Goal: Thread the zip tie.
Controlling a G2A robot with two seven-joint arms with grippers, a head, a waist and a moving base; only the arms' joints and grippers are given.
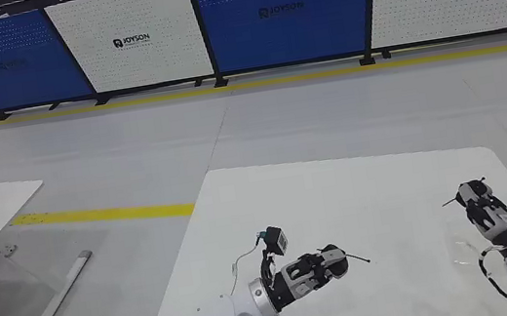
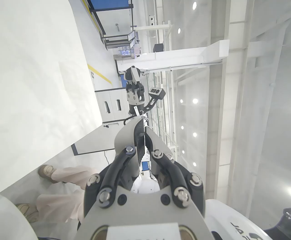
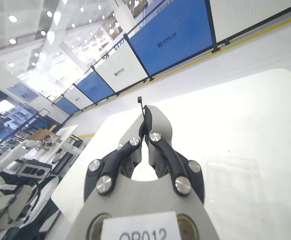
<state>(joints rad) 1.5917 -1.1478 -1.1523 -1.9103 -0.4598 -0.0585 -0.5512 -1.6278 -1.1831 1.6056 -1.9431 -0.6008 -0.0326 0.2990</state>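
**Left gripper (image 1: 338,262), right gripper (image 1: 463,195): both clamped**

Top view: left pinches a thin black strip (image 1: 358,261) over the white table (image 1: 357,192). Left wrist: ribbed pads (image 2: 139,136) meet. Right wrist: zip tie (image 3: 139,99) gripped above the table, clear pouch (image 3: 229,175) lying on it.

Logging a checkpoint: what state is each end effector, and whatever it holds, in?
left end effector: shut on thin black strip.
thin black strip: pinched, end poking out, unthreaded.
right end effector: shut on zip tie.
zip tie: pinched, head poking out, unthreaded.
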